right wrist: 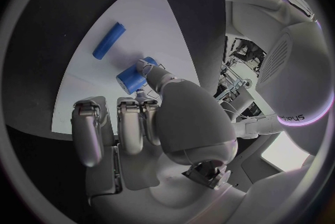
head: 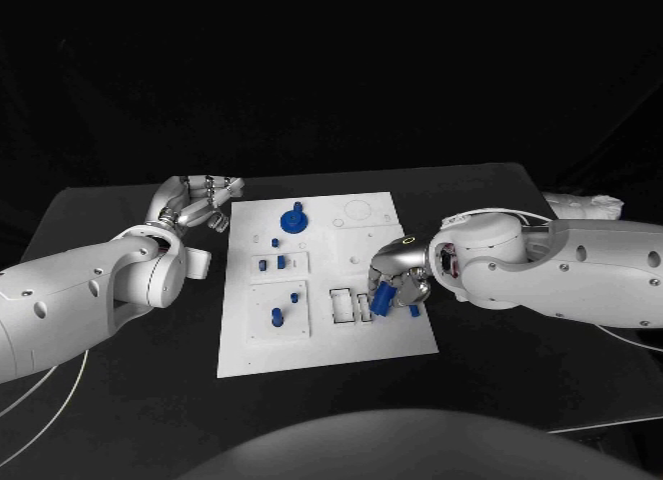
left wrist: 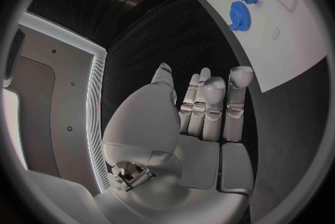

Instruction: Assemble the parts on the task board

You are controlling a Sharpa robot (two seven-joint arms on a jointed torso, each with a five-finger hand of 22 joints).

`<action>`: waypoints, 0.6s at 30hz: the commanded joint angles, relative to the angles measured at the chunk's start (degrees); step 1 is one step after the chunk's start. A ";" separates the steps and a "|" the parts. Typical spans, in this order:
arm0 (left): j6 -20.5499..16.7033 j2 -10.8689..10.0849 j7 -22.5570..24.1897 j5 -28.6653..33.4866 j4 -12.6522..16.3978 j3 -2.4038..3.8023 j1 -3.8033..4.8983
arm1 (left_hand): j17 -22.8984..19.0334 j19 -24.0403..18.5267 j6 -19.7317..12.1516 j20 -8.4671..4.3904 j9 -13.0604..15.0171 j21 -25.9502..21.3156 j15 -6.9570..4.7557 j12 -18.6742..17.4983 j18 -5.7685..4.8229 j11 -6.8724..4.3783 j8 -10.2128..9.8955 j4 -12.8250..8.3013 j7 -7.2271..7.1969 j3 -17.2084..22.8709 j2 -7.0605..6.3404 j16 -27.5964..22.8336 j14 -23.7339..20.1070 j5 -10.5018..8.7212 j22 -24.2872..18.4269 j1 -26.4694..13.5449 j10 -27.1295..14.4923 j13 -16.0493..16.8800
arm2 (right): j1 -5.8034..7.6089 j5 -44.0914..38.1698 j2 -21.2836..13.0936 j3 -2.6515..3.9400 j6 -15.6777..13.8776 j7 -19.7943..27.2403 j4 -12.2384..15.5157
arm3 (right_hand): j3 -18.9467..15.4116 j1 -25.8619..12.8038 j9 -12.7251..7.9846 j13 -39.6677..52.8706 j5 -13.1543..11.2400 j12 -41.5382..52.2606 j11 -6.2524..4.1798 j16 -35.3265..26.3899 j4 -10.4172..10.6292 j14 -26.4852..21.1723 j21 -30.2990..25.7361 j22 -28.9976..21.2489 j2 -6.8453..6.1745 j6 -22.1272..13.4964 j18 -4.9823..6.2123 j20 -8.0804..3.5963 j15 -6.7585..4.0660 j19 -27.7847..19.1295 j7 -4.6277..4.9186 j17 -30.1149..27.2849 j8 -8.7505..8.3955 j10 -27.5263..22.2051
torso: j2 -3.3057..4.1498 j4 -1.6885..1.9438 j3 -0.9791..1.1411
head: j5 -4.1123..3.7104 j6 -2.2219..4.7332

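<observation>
- A black table point(head: 115, 400) is lying under the whole scene with darkness behind it, and the flat white rectangular task board point(head: 331, 340) is sitting at its middle.
- The silver left hand point(head: 201, 200) is resting off the board's far left corner, just beside the edge; in the left wrist view point(left wrist: 202, 106) its fingers are lying straight and close together over bare table, holding nothing.
- A round blue toothed gear point(head: 294, 220) is standing on the far part of the board, and the left wrist camera is catching it point(left wrist: 239, 14) beyond the fingertips.
- Small blue pieces are sitting in raised white blocks on the board's left half; their exact shapes are too small to make out.
- The silver right hand point(head: 396, 285) is bending down over the board's near right part, hiding the board's edge there.
- In the right wrist view the thumb point(right wrist: 157, 76) is pressing on a short blue cylinder part point(right wrist: 133, 79); whether it is truly gripped cannot be told, as the other fingers are hanging curled beside it.
- A second slim blue cylinder point(right wrist: 108, 41) is lying loose on the board, apart from the hand.
</observation>
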 commanded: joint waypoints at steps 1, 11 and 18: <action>0.77 0.07 0.28 -0.21 0.13 0.04 0.03 | -0.09 -0.39 -0.39 -0.10 0.01 -0.22 -0.12 0.09 0.68 -0.32 0.32 0.09 -0.13 -0.34 0.48 -0.22 -0.42 0.14 0.07 0.17 0.06 0.08 | -0.16 -2.56 0.15 -0.05 2.29 -0.09 0.04 | 0.73 0.05 0.00 15.08 -0.42 0.16 -0.56 0.24 0.23 5.99 0.26 15.06 -0.61 4.76 -0.39 -0.60 -0.58 5.99 -6.06 15.10 -0.65 6.10 | 0.02 -0.03 0.03 | 0.02 0.00; 0.82 0.06 0.26 -0.21 0.13 0.04 0.03 | -0.09 -0.39 -0.39 -0.10 0.01 -0.22 -0.12 0.09 0.68 -0.32 0.32 0.09 -0.13 -0.34 0.48 -0.22 -0.42 0.14 0.07 0.17 0.06 0.08 | -0.20 -2.70 0.30 -0.05 3.05 -1.19 0.18 | 1.93 0.00 -0.92 15.08 -0.29 0.16 -1.13 0.24 -0.19 5.99 0.26 15.06 -1.34 1.77 -0.39 -1.14 -1.09 5.99 -6.92 15.10 -1.65 6.10 | 0.01 -0.02 0.00 | -0.05 0.00; 0.91 0.02 0.25 -0.21 0.17 0.04 0.03 | -0.09 -0.39 -0.39 -0.10 0.01 -0.22 -0.12 0.09 0.68 -0.32 0.32 0.09 -0.13 -0.34 0.48 -0.22 -0.42 0.14 0.07 0.17 0.06 0.08 | -0.25 -2.74 0.10 -0.05 2.04 -1.79 0.39 | 2.34 -0.07 -1.46 15.08 -0.34 0.16 -1.33 0.24 -0.30 5.99 0.26 15.06 -1.61 0.14 -0.39 -1.34 -1.28 5.99 -7.45 15.10 -1.69 6.10 | -0.02 -0.03 0.00 | -0.05 0.00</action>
